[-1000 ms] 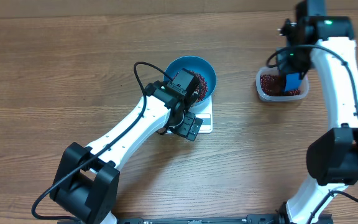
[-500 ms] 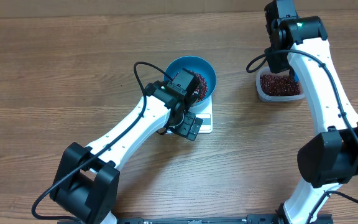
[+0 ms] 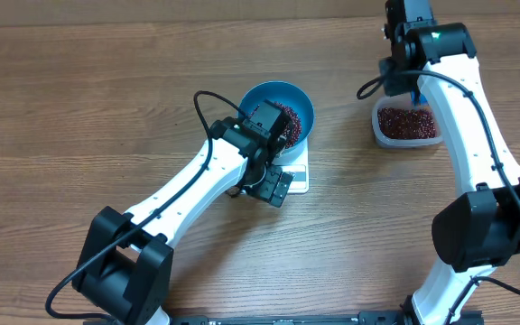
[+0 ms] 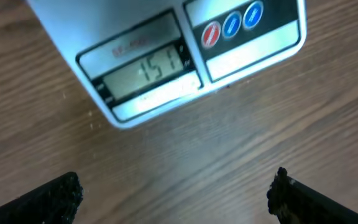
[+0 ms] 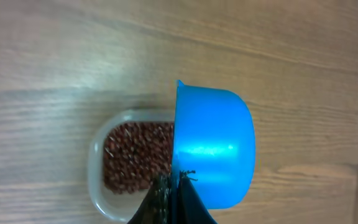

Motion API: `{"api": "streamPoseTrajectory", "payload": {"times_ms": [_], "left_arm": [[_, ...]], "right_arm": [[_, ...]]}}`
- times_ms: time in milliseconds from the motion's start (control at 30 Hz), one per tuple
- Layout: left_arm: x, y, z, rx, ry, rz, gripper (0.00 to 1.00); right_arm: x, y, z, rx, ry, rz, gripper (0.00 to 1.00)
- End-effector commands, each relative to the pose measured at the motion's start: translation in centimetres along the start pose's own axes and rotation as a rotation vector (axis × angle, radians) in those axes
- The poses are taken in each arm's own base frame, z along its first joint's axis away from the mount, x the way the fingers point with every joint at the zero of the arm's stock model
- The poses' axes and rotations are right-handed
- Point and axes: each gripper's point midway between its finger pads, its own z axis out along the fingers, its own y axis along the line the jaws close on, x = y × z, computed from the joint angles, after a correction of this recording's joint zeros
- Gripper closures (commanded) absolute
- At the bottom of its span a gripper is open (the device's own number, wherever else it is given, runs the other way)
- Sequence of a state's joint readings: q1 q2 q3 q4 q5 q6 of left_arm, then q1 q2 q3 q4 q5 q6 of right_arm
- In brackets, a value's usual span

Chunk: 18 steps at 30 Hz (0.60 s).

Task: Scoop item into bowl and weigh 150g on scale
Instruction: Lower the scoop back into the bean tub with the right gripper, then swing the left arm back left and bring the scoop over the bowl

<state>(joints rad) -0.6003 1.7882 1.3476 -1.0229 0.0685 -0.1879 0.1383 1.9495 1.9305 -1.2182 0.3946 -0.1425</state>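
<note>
Beans (image 3: 291, 123) lie in the blue bowl (image 3: 283, 95) on the scale (image 4: 166, 62). The left tool (image 4: 176, 196) stands wide open near its display. The right tool (image 5: 169, 196) grips a blue scoop (image 5: 213, 149) above the tub (image 5: 98, 168).

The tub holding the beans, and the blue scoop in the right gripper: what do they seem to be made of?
Tub: probably clear, slightly cloudy plastic; its rim looks pale and translucent. Scoop: probably smooth, glossy blue plastic, since a bright highlight sits on its rounded side.
</note>
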Motion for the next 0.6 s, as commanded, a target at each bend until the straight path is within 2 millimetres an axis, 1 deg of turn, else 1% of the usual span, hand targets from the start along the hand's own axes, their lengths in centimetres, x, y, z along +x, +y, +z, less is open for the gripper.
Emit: {"api": "streamPoseTrajectory", "payload": {"times_ms": [0,33,67,100,200,233,267,300,333,367,467,533,567], "left_arm": [[-1.8,0.7,-2.9,0.011,-0.058,-0.050,0.00],[-2.5,0.9,-4.2,0.024,-0.091,-0.065,0.00],[-3.4,1.2,-5.8,0.034,-0.134,-0.077,0.00],[-4.4,1.6,-7.6,0.039,-0.185,-0.091,0.00],[-6.0,3.0,-11.2,0.041,-0.281,-0.128,0.00],[-6.6,4.2,-12.8,0.038,-0.324,-0.157,0.01],[-6.9,5.3,-13.7,0.034,-0.349,-0.183,0.00],[-7.0,6.3,-14.3,0.028,-0.365,-0.208,0.00],[-7.1,7.3,-14.6,0.022,-0.374,-0.231,0.00],[-7.0,8.4,-14.7,0.015,-0.378,-0.263,0.00],[-6.8,11.6,-14.7,-0.002,-0.379,-0.359,0.00],[-6.6,13.1,-14.7,-0.020,-0.381,-0.395,0.01],[-6.3,14.6,-14.8,-0.040,-0.385,-0.430,0.00]], "right_arm": [[-3.7,-0.1,-5.5,-0.071,-0.171,0.052,0.96],[-4.4,0.9,-6.7,-0.135,-0.204,0.048,0.96],[-5.5,3.3,-8.7,-0.277,-0.259,0.033,0.96],[-5.9,4.7,-9.7,-0.351,-0.282,0.020,0.96],[-6.0,8.0,-11.4,-0.497,-0.305,-0.023,0.96],[-6.0,9.4,-12.1,-0.546,-0.310,-0.045,0.96],[-6.0,10.4,-12.5,-0.569,-0.318,-0.064,0.96],[-6.1,11.0,-12.9,-0.577,-0.325,-0.077,0.96],[-6.2,11.5,-13.1,-0.582,-0.332,-0.086,0.96],[-6.2,12.4,-13.6,-0.592,-0.342,-0.103,0.96],[-6.2,14.3,-14.6,-0.613,-0.363,-0.140,0.96],[-6.1,15.3,-14.8,-0.619,-0.360,-0.159,0.96],[-5.7,16.2,-14.8,-0.629,-0.347,-0.177,0.96]]}}
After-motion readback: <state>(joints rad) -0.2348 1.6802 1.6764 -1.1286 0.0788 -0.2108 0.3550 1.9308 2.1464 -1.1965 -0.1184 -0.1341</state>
